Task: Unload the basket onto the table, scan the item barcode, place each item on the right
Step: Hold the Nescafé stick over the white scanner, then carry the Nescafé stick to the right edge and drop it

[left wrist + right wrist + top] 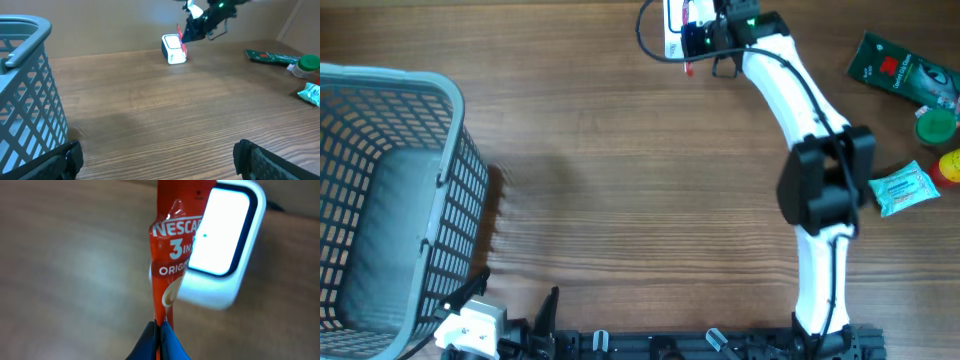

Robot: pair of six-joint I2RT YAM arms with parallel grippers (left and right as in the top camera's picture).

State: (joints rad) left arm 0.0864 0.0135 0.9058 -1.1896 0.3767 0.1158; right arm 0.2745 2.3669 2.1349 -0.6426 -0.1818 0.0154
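Right gripper (159, 330) clamped together on bottom edge of red coffee sachet (172, 265). Sachet upright, clear of tabletop (75, 255), in front of scanner (210, 292), overlapping left side of lit window (222, 230) only.
Barcode not visible; cannot tell which face carries it.
Risks: no read if code faces away or sits outside window. Thin edge pinch, so sachet may flop or slip.
Left gripper (157, 162) jaws wide apart, holding nothing.
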